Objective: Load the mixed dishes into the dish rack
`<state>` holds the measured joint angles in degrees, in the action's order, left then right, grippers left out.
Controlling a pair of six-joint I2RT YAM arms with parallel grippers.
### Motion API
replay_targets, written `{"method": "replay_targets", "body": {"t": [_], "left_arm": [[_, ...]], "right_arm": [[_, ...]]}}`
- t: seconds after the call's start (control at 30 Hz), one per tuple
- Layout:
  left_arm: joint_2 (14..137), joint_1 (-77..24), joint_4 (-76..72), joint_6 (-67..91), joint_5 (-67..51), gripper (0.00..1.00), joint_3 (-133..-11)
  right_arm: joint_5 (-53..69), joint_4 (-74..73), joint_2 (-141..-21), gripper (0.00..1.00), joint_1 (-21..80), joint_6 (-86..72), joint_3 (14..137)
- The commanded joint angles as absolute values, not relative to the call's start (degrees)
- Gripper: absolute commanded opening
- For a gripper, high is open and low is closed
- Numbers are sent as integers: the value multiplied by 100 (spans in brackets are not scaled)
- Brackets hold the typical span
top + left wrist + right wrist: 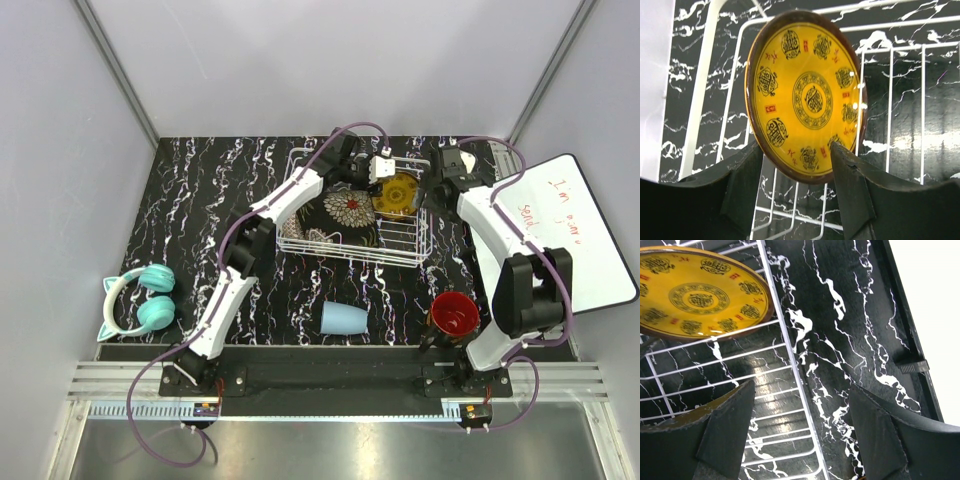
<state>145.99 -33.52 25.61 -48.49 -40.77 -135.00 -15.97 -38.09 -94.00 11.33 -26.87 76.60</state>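
Observation:
The white wire dish rack (pixel 400 245) stands at the table's back middle. The yellow ornate plate (pixel 398 193) stands tilted on edge in its right part, and the black square floral plate (pixel 348 212) leans beside it. My left gripper (pixel 386 182) is open at the left edge of the yellow plate (pixel 807 95), whose rim lies between the fingers (pixel 850 185). My right gripper (pixel 438 188) is open and empty over the rack's right rim (pixel 790 370), with the plate (pixel 700 295) to its left. The light-blue cup (pixel 343 319) and the red-inside mug (pixel 455 312) are on the table in front. The bowls are not clearly visible.
Teal headphones (pixel 140 300) lie at the front left. A whiteboard (pixel 575 235) leans at the right wall beside the right arm. Grey walls close in the back and sides.

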Motion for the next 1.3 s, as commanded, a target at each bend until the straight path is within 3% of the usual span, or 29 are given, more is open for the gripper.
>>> {"method": "replay_targets", "body": {"t": [0.0, 0.07, 0.2, 0.23, 0.33, 0.53, 0.73, 0.9, 1.27], "left_arm": [[14563, -3463, 2470, -5018, -4605, 58, -13720], [14607, -3480, 2470, -5054, -4614, 57, -13720], [14651, -3507, 2470, -5098, -4702, 46, -13693], [14651, -3507, 2461, -5124, -4746, 35, -13693], [14660, -3516, 2470, -5115, -4790, 23, -13685], [14634, -3516, 2645, -5317, -4799, 18, -13614], [14564, -3507, 2891, -5414, -4667, 0, -13684], [14423, -3314, 2892, -5194, -4361, 0, -13922], [13307, -2760, 1697, -4106, -3420, 0, -13142]], "right_arm": [[-1687, -3762, -8992, 82, 1055, -2768, 7489], [-1714, -3744, -8913, 82, 1020, -2804, 7418], [-1767, -3665, -8614, 81, 941, -2839, 7234], [-1767, -3648, -8570, 81, 949, -2848, 7207], [-1749, -3586, -8420, 80, 940, -2874, 7067], [-1767, -3525, -8165, 80, 896, -2892, 6794], [-1784, -3507, -8042, 78, 870, -2883, 6741], [-1784, -3454, -7884, 78, 861, -2883, 6583], [-1758, -3278, -7673, 78, 844, -2848, 6425]]}}
